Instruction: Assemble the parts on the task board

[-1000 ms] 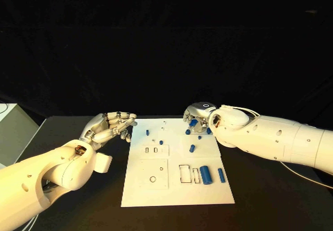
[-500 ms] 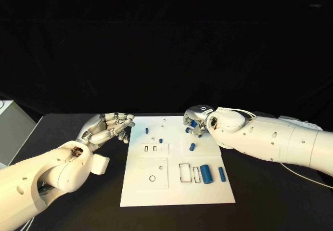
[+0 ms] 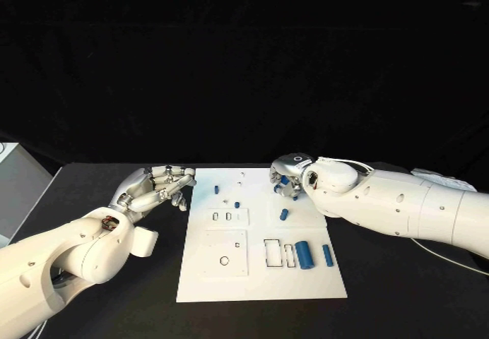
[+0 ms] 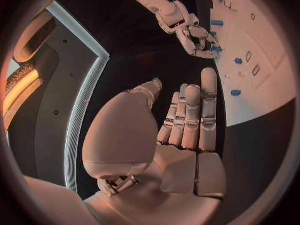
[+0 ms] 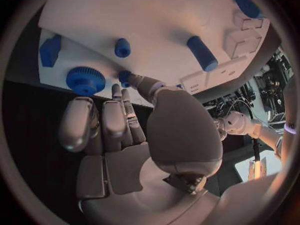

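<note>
The white task board [image 3: 255, 282] lies in the middle of the black table. Blue parts stand or lie on it: a small peg [image 3: 216, 189], another peg [image 3: 237, 205], a short piece [image 3: 283, 215], a thick cylinder [image 3: 302, 253] and a thinner one [image 3: 327, 255]. My right hand [image 3: 288, 176] rests at the board's far right corner, fingers apart. Its thumb tip is next to a small blue part [image 5: 125, 76], beside a toothed blue knob [image 5: 85, 80]. I see nothing gripped. My left hand [image 3: 158, 187] is held open just off the board's far left edge.
The board has rectangular slots [image 3: 273, 254] and a round hole [image 3: 224, 261] in its near half. A pale box [image 3: 15, 191] stands off the table's left side. Bare black table lies on both sides of the board.
My right hand has sunk slightly toward the board's far right corner. The left hand has barely moved.
</note>
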